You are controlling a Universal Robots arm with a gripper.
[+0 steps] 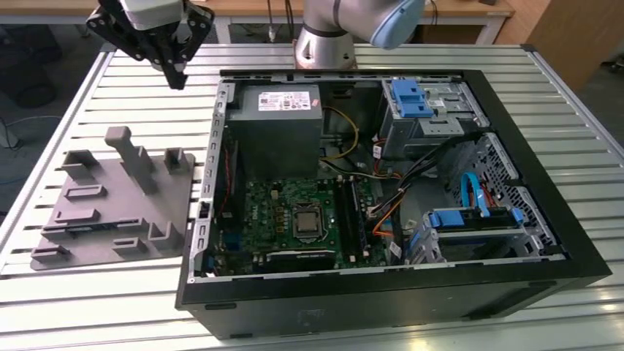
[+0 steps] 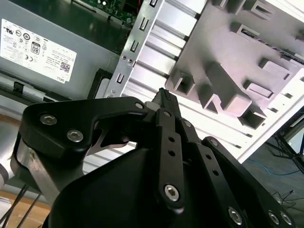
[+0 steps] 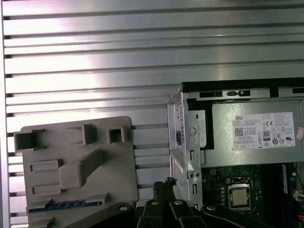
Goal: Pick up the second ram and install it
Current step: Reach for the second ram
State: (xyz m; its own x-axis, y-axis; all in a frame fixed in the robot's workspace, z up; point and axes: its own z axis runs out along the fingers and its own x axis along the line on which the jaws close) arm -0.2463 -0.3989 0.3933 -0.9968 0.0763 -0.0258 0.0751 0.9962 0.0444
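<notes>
My gripper (image 1: 177,76) hangs high over the slatted table, beyond the grey fixture plate (image 1: 109,199) and off the far corner of the open computer case (image 1: 390,292) on the exterior view's left. Its black fingers meet at the tips with nothing between them, as both wrist views show (image 2: 164,96) (image 3: 164,183). A thin dark strip with blue glints, which looks like the second ram (image 1: 86,227) (image 3: 66,205), lies edge-up in a slot near the fixture plate's (image 3: 71,156) near edge. The gripper is well apart from it.
Inside the case lie the motherboard (image 1: 283,219) with its processor (image 1: 305,221), long dark memory slots (image 1: 349,212) beside it, the grey power supply (image 1: 278,124) and blue-tabbed drive bays (image 1: 419,99). The fixture's upright posts (image 1: 131,157) stick up. The arm's base (image 1: 326,40) stands behind the case.
</notes>
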